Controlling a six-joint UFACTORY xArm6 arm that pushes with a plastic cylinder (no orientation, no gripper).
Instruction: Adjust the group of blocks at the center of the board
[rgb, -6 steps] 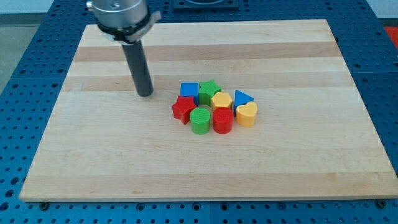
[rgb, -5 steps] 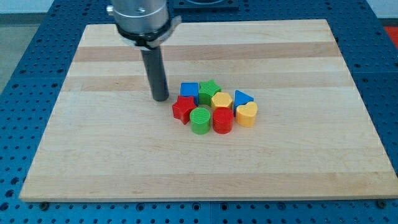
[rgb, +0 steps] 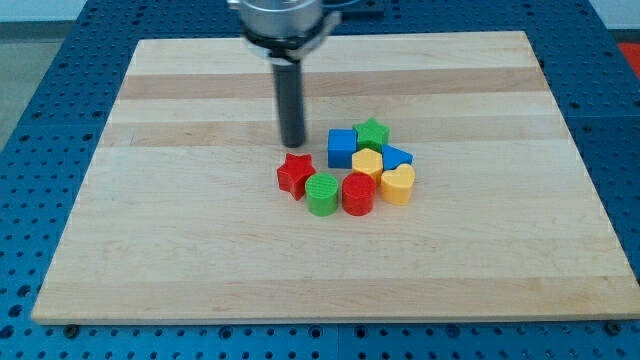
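Observation:
A tight cluster of blocks sits near the middle of the wooden board (rgb: 180, 240). It holds a red star (rgb: 294, 174), a green cylinder (rgb: 322, 194), a red cylinder (rgb: 358, 194), a yellow heart (rgb: 397, 185), a yellow block (rgb: 367, 164), a blue cube (rgb: 342, 148), a green star (rgb: 373, 133) and a blue triangle (rgb: 397, 157). My tip (rgb: 292, 144) stands just above the red star and to the left of the blue cube, with a small gap to the cube.
The board lies on a blue perforated table (rgb: 40, 90) that shows around all its edges. The arm's metal head (rgb: 284, 18) hangs over the board's top edge.
My tip has moved to the view's right. The blue cube and green star have shifted right and up, away from the red star. The yellow block and blue triangle have been nudged right.

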